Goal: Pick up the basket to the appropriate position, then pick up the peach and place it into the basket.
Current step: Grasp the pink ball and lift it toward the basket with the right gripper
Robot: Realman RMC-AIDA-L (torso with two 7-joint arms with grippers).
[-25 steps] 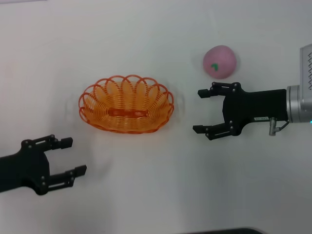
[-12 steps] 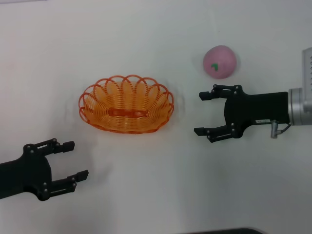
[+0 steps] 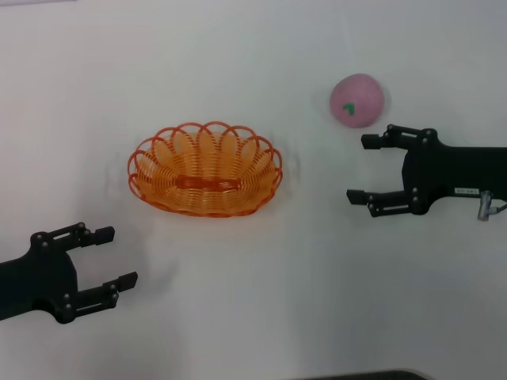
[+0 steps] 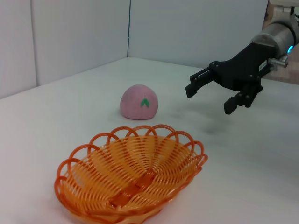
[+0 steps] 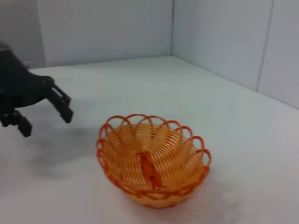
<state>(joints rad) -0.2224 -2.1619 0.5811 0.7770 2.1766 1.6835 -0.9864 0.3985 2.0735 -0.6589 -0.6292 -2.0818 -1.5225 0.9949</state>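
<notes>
Just then, over the last second, I had drawn the right gripper (image 3: pixel 359 168) back toward the right side of the table, away from the basket (image 3: pixel 205 169) it had been nosing toward, with its jaws spread wide and empty. I read that as backing off the basket, which had not budged and sat flat on the table (image 3: pixel 261 301), so the first step was not yet begun. The peach (image 3: pixel 357 100) lay on the far right, just beyond the right claw's upper finger and not touching it. My left gripper (image 3: pixel 112 257), released too and holding nothing, had barely shifted; it hung at the near left, with the basket farther off and to its right.
</notes>
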